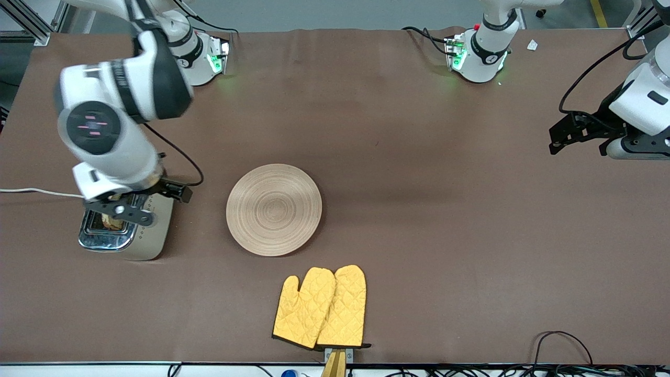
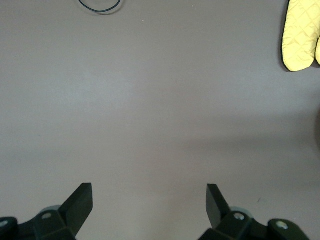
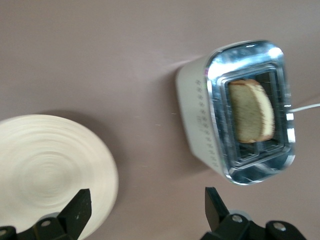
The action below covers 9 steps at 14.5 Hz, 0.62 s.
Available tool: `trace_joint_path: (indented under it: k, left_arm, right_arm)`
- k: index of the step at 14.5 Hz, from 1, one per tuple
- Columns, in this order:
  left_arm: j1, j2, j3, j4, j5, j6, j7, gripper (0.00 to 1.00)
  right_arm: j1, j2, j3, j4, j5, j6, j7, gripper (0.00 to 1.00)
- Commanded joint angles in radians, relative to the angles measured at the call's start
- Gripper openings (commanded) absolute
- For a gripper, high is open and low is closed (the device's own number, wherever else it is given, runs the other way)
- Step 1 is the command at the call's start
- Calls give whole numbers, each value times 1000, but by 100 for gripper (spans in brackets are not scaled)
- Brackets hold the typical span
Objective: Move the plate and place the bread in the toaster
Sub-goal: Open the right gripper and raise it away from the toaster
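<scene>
Fingers wide on right gripper (image 3: 145, 210) over chrome toaster (image 1: 125, 230), brown bread (image 3: 252, 111) inside, left gripper (image 2: 149, 210) fingers wide, waiting.

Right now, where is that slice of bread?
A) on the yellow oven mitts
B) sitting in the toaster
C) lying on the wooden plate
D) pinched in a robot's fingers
B: the right wrist view shows the bread sitting in the toaster, while the plate lies bare and the right gripper is open.

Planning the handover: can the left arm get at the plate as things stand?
Probably yes. The plate lies bare mid-table; the left gripper hangs open-jawed over bare table toward its own end, and the right gripper is over the toaster, out of the way.
</scene>
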Motion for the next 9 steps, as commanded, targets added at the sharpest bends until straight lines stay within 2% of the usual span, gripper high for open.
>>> trace_joint_path:
  k: [1, 4, 9]
  left_arm:
    - [4, 5, -4, 13, -8, 1, 12, 100]
    - [4, 5, -4, 13, -8, 1, 12, 100]
    - [4, 5, -4, 13, -8, 1, 12, 100]
  right_arm:
    - [-84, -101, 7, -84, 91, 78, -105, 100]
    - [-153, -196, 7, -130, 99, 66, -250, 100]
    - [-348, -275, 4, -120, 145, -76, -571, 100]
